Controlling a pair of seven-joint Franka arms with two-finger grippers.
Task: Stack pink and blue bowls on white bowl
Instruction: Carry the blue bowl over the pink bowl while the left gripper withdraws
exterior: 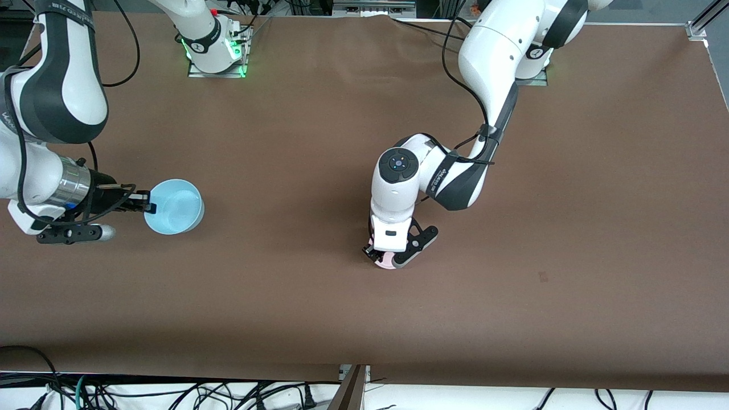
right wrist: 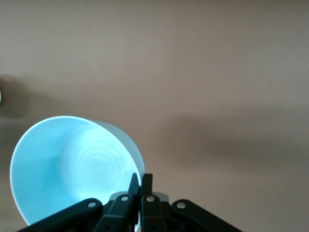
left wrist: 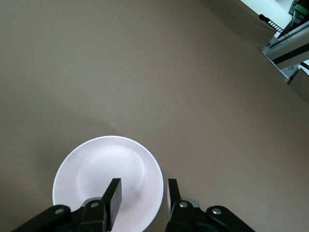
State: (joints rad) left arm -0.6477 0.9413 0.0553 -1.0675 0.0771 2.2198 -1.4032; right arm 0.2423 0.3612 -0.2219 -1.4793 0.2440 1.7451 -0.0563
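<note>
Pink bowl (left wrist: 107,179) sits on the brown table (exterior: 319,319) under my left gripper (left wrist: 141,195), fingers spread over its rim (it could skid away). My right gripper (right wrist: 140,185) pinches the blue bowl's (right wrist: 67,169) rim; it could slip. I see no white bowl.

blue bowl (exterior: 173,206) showing plain light sky blue, paler at the rim | pink bowl (left wrist: 108,181) showing plain very pale pink, near white | table (exterior: 319,125) showing flat brown | right gripper (right wrist: 140,186) and left gripper (left wrist: 143,195) showing black fingers
</note>
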